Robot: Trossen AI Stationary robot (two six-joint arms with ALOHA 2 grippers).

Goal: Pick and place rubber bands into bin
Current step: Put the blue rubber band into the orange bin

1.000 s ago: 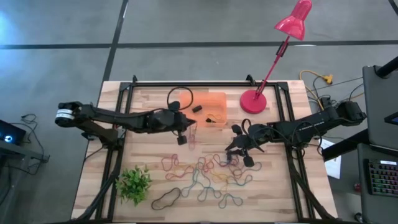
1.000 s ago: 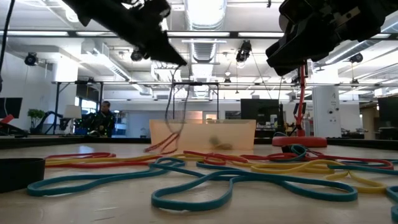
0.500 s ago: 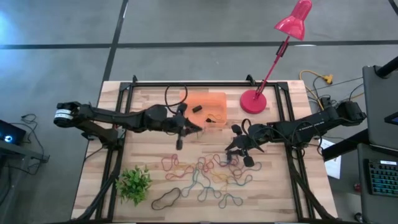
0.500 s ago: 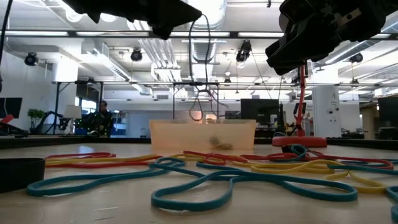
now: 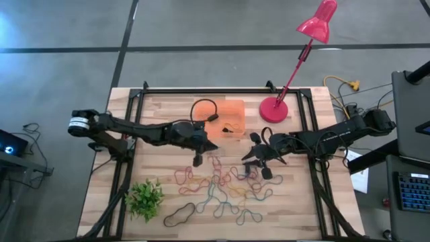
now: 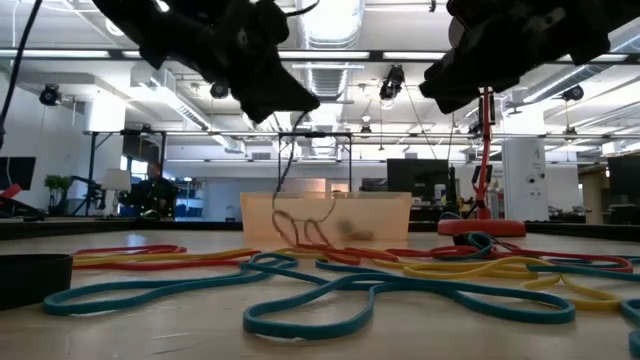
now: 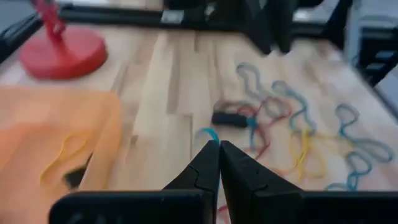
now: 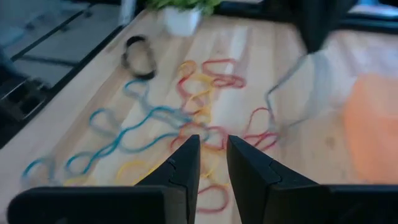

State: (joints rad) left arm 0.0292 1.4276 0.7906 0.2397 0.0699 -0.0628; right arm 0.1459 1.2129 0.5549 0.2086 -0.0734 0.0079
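Many rubber bands (image 5: 222, 188) in red, yellow, blue and green lie tangled on the near half of the wooden table (image 6: 350, 270). The orange bin (image 5: 225, 111) sits at the far middle with a yellow band (image 7: 65, 152) in it. My left gripper (image 5: 212, 145) hovers just near of the bin, shut on a thin blue band (image 6: 288, 150). My right gripper (image 5: 255, 165) hangs nearly shut above the pile's right part. My left gripper (image 6: 295, 105) pinches the top end of the blue band (image 6: 288, 135) between its shut fingers, slanting down from above. The band hangs stretched out below it (image 8: 292, 78). Its lower loops (image 8: 261, 134) rest on the table just in front of the bin's near wall.
The red lamp base (image 5: 273, 109) stands right of the bin, with its stem leaning to the far right. A small green plant (image 5: 144, 197) sits at the near left. A black band (image 5: 180, 214) lies by the near edge. Dark frame rails run along the table's sides.
My left gripper stayed shut. It rose and moved toward the right, lifting the blue band clear of the table, then came down and toward the near side. The band's lower loops now lie on the table again, closer to the pile. The right arm barely moved.
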